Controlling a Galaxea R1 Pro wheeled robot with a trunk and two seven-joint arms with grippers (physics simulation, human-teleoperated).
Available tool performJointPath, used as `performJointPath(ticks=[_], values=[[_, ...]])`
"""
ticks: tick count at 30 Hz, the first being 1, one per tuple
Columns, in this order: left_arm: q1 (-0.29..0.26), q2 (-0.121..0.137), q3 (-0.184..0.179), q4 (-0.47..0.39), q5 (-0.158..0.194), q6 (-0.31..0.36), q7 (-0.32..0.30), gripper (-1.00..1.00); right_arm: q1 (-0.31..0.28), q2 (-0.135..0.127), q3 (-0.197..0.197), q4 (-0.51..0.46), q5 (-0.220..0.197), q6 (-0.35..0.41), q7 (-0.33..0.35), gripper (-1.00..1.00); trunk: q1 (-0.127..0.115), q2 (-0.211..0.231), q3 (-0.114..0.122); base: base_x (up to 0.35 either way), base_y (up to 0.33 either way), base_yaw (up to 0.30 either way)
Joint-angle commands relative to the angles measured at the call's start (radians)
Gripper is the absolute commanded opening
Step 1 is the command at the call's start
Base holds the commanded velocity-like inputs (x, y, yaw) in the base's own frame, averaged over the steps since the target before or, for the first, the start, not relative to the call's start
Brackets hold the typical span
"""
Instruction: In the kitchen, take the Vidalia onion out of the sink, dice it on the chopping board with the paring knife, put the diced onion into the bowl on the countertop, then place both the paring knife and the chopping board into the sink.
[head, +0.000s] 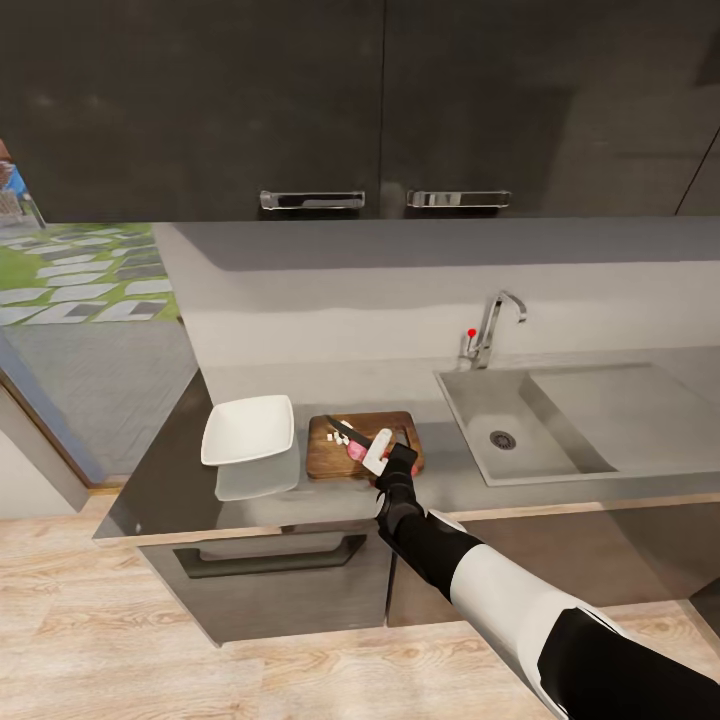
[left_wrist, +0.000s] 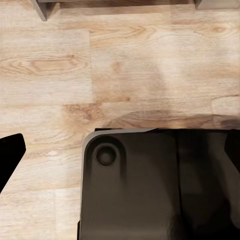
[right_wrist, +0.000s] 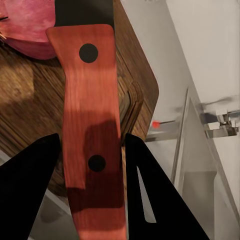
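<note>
The dark brown chopping board (head: 385, 424) lies on the grey countertop (head: 175, 470) between the white bowl (head: 248, 430) and the sink (head: 480, 410). On the board sit a pinkish piece of onion (head: 355, 453) and a few tiny white cubes (head: 333, 437). My right gripper (head: 393, 462) is shut on the paring knife (head: 350, 433), whose dark blade points over the onion. Close up, the knife's reddish riveted handle (right_wrist: 92, 115) sits between my right gripper (right_wrist: 92, 145) fingers (right_wrist: 35, 185), with the onion (right_wrist: 27, 22) just past it. My left gripper (left_wrist: 122, 150) hangs open over the floor.
A curved chrome tap (head: 492, 325) with a red knob stands behind the sink, and the drainboard (head: 620, 400) extends to the right. Dark upper cabinets (head: 380, 100) hang above. Below the left gripper are the wooden floor (left_wrist: 120, 75) and the robot's dark base (left_wrist: 150, 190).
</note>
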Motion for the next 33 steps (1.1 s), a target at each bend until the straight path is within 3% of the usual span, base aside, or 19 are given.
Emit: performJointPath(ticks=[1, 28, 33], values=[[0.0, 0.001, -0.008, -0.003, 0.007, -0.001, 0.004, 1.0, -0.001, 0.0, 0.006, 0.0, 0.005, 0.008, -0.003, -1.0, 0.001, -0.002, -0.002, 0.0, 0.0, 0.0], [0.0, -0.002, -0.008, 0.011, 0.007, -0.001, 0.004, 1.0, -0.001, 0.0, -0.012, -0.03, 0.009, 0.011, -0.018, -1.0, 0.001, -0.002, -0.002, 0.0, 0.0, 0.0], [0.0, -0.01, -0.008, 0.011, 0.006, -0.001, 0.003, 1.0, -0.001, 0.0, -0.008, -0.033, 0.011, 0.04, -0.064, -1.0, 0.001, -0.002, -0.002, 0.0, -0.043, 0.0]])
